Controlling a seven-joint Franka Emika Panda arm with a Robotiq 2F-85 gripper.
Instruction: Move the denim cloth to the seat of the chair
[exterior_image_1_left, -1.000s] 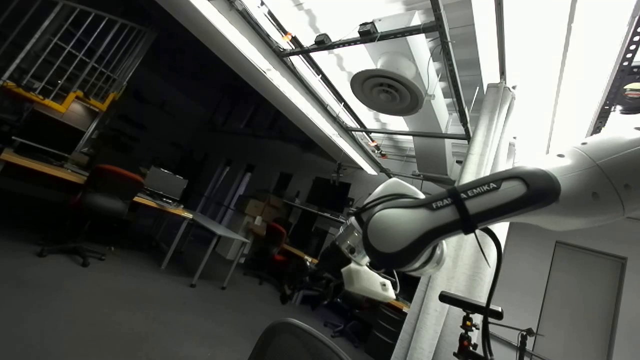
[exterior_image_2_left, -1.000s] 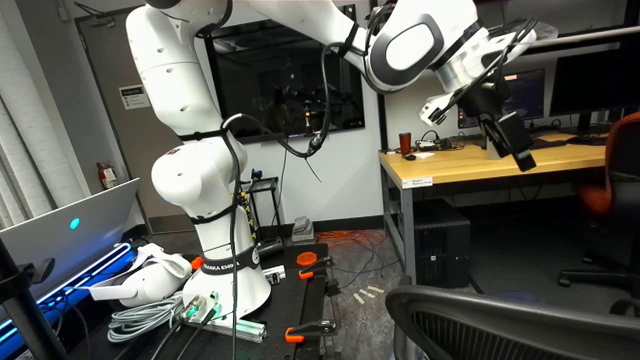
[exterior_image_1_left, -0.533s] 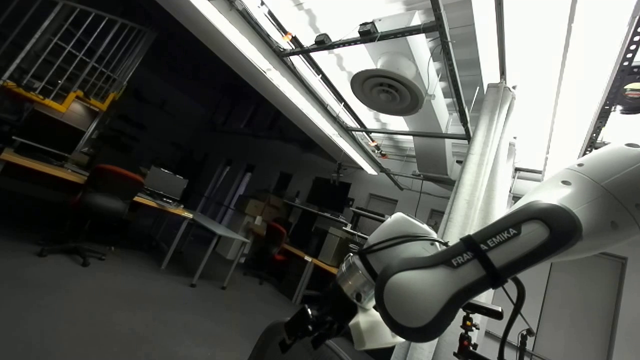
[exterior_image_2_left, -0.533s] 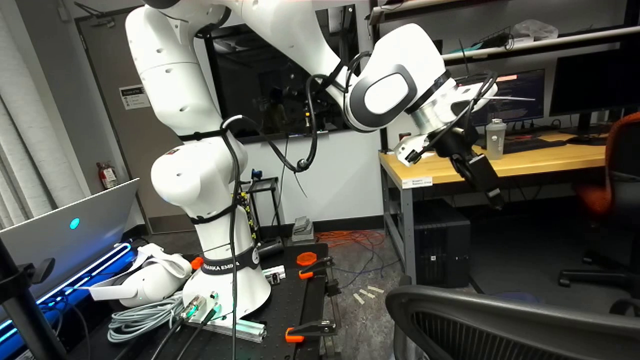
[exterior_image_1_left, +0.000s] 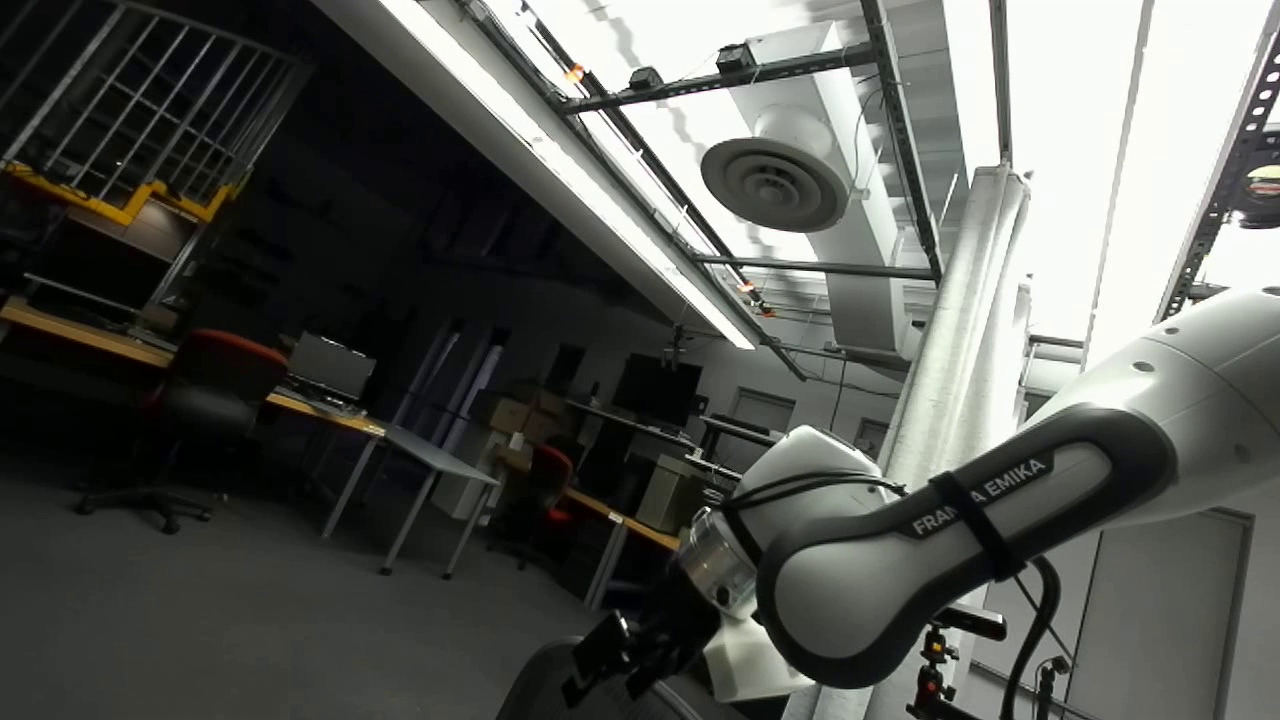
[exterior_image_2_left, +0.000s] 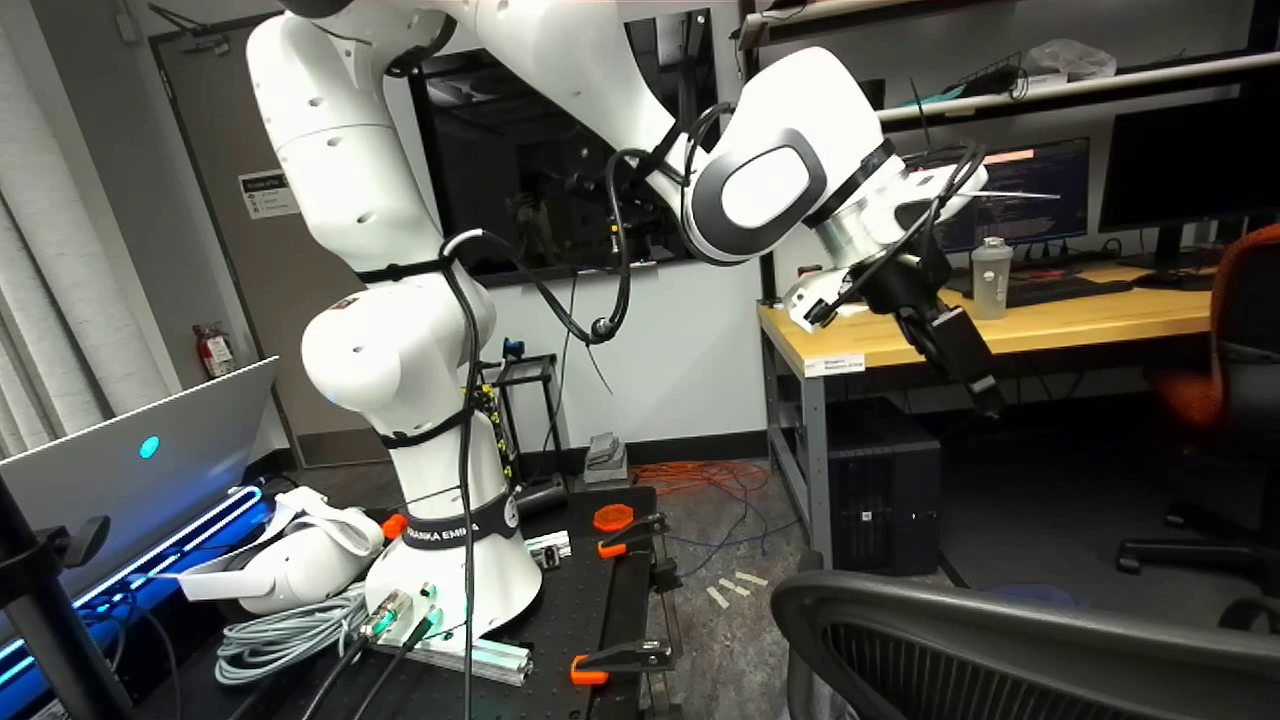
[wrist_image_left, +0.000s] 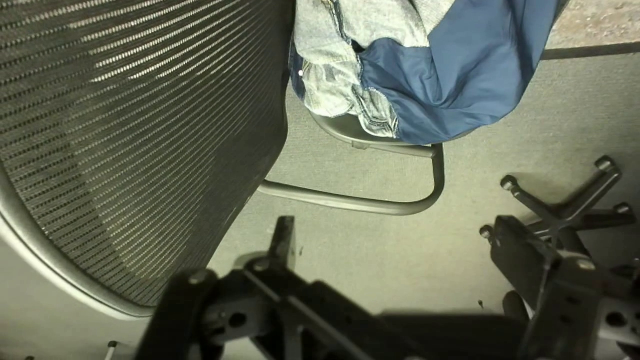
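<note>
The denim cloth (wrist_image_left: 430, 85), blue with pale grey inside-out parts, lies bunched over the chair seat (wrist_image_left: 340, 125) in the wrist view, with its upper part cut off by the frame. A dark seat edge shows under it. The chair's mesh backrest (wrist_image_left: 150, 125) fills the left of that view and shows in both exterior views (exterior_image_1_left: 545, 672) (exterior_image_2_left: 1000, 625). My gripper (wrist_image_left: 395, 222) is open and empty, its fingers wide apart over the floor, apart from the cloth. In both exterior views the gripper (exterior_image_1_left: 605, 685) (exterior_image_2_left: 988, 400) hangs tilted down above the backrest's level.
A looped chair armrest (wrist_image_left: 350, 200) lies between my fingers and the seat in the wrist view. Another chair's wheeled base (wrist_image_left: 560, 215) stands on the right. A wooden desk (exterior_image_2_left: 1100, 320) with a bottle (exterior_image_2_left: 991, 278) is behind the gripper in an exterior view.
The arm has come down and back toward its base over the last second, mostly in the first half. Since then it has shifted only slightly. The chair has not moved.
</note>
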